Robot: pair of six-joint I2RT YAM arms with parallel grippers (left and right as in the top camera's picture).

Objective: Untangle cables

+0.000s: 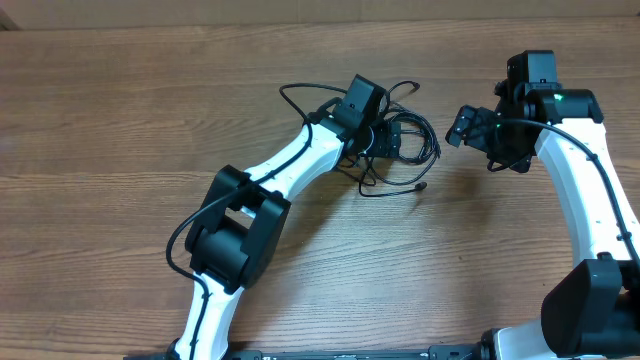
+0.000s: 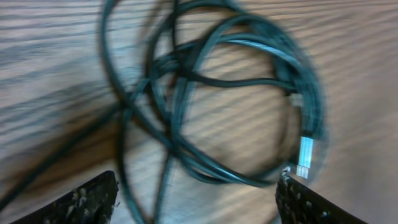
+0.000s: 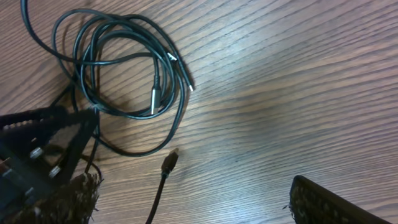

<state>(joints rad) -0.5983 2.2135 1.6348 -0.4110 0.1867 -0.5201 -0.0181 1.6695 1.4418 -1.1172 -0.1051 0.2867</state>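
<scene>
The cables point(image 1: 405, 140) lie as a tangled bunch of thin black loops on the wooden table, with one loose end and plug point(image 1: 422, 186) trailing toward the front. My left gripper point(image 1: 380, 138) is right over the bunch. In the left wrist view its fingers point(image 2: 196, 199) are open, with blurred loops point(image 2: 211, 99) and a silver plug point(image 2: 306, 155) between and beyond them. My right gripper point(image 1: 462, 125) is to the right of the tangle, open and empty. In the right wrist view its fingers point(image 3: 193, 199) frame bare wood, with the coil point(image 3: 124, 68) and a loose plug point(image 3: 169, 162) ahead.
The wooden table point(image 1: 120, 120) extends on all sides of the tangle. The left arm point(image 1: 290, 165) runs diagonally from the front left to the cables. The left gripper's body also shows in the right wrist view point(image 3: 37, 149), beside the coil.
</scene>
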